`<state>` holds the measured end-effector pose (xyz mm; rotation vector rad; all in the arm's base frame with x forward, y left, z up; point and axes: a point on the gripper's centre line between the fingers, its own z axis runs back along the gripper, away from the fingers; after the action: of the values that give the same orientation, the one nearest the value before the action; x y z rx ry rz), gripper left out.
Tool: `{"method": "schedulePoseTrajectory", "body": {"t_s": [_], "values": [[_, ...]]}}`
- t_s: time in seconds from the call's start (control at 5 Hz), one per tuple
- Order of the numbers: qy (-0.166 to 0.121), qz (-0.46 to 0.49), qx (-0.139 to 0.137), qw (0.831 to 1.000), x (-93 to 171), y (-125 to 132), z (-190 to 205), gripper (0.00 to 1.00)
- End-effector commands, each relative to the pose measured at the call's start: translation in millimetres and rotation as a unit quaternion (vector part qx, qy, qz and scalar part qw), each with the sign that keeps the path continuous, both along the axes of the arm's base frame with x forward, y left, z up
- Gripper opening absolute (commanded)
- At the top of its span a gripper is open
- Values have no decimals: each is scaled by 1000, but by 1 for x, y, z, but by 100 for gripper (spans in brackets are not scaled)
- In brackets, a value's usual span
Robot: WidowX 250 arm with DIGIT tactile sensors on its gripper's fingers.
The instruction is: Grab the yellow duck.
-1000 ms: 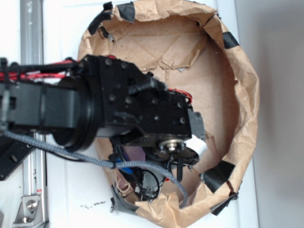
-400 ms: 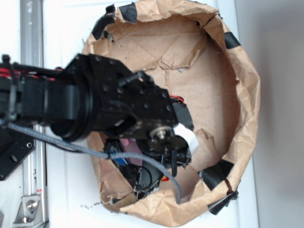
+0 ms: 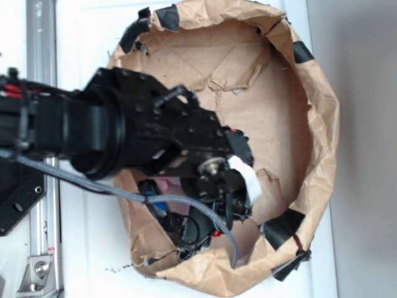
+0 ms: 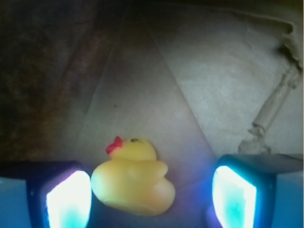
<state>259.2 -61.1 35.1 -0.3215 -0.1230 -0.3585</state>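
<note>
In the wrist view the yellow duck (image 4: 133, 178), with a red beak pointing left, lies on its side on the brown paper floor. It sits between my two fingers. The left pad (image 4: 69, 199) is almost against the duck's body, and the right pad (image 4: 233, 197) stands well apart from it. My gripper (image 4: 151, 197) is open around the duck. In the exterior view my gripper (image 3: 208, 228) reaches down into the lower part of the paper bowl (image 3: 322, 143), and the arm hides the duck there.
The crumpled brown paper bowl has black tape patches (image 3: 284, 226) along its rim. A pink plush (image 3: 167, 185) shows under the arm at the bowl's lower left. A grey cable (image 3: 186, 202) loops over the gripper. A metal rail (image 3: 40, 49) runs along the left.
My wrist has shifted left and lowered deeper into the bowl's lower part. The gripper now sits lower than a second ago.
</note>
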Motion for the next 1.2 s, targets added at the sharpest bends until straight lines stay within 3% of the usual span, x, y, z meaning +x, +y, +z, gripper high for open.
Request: {"method": "schedulePoseTrajectory", "body": {"t_s": [0.0,0.6,0.8,1.0], "values": [[14,2,42,999,6,-7,-11,0],[14,80,37,996,8,18,-1,0],[26,142,10,990,9,32,7,0],[25,197,25,980,10,47,17,0]]}}
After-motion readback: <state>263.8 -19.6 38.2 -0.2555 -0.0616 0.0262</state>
